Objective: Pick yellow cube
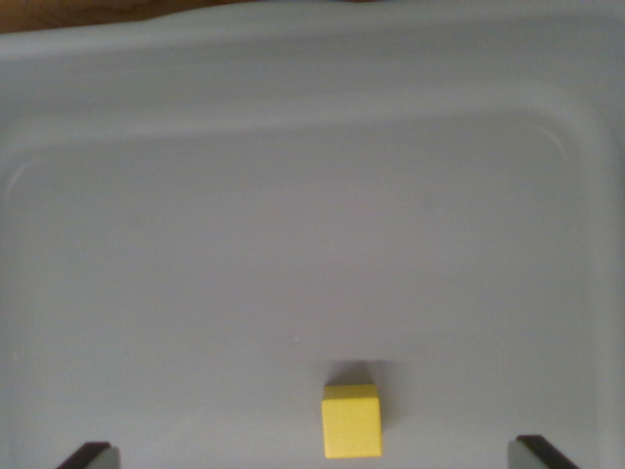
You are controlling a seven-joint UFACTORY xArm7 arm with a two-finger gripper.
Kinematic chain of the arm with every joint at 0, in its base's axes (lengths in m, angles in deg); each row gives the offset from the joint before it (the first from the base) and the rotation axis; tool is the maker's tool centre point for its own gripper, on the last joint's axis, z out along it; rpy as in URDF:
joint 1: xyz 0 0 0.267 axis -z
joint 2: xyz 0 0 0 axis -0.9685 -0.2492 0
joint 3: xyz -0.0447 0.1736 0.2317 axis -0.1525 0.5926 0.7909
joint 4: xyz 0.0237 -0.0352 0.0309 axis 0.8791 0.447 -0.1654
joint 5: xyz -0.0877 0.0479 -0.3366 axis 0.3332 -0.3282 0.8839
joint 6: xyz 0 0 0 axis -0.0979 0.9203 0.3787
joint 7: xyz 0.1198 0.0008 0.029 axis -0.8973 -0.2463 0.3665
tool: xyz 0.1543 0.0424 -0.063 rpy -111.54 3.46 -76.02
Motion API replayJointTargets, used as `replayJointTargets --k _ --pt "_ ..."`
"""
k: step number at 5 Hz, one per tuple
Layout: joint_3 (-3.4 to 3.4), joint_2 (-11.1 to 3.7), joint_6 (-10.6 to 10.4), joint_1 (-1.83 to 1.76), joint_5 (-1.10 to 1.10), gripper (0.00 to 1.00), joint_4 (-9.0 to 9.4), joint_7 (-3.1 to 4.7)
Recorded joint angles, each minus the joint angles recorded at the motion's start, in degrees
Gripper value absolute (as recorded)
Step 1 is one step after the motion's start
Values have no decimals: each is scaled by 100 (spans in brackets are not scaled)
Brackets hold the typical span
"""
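**Yellow cube low in the bin, between spread fingertips**

You are looking straight down into a pale grey plastic bin (293,117) with rounded inner corners. Your yellow cube (351,421) sits on the bin floor near the bottom edge of the wrist view, slightly right of centre, casting a small shadow on its far side. Your gripper (314,454) shows only as two dark fingertips (84,455) poking in at the bottom corners, set wide apart, with the cube between them and touching neither. A thin strip of brown surface (59,14) shows beyond the bin's far rim at the top left.
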Motion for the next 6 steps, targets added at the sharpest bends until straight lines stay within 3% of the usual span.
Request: replayJointTargets --k 6 --pt "-2 -13 -74 -2 0 0 67 7"
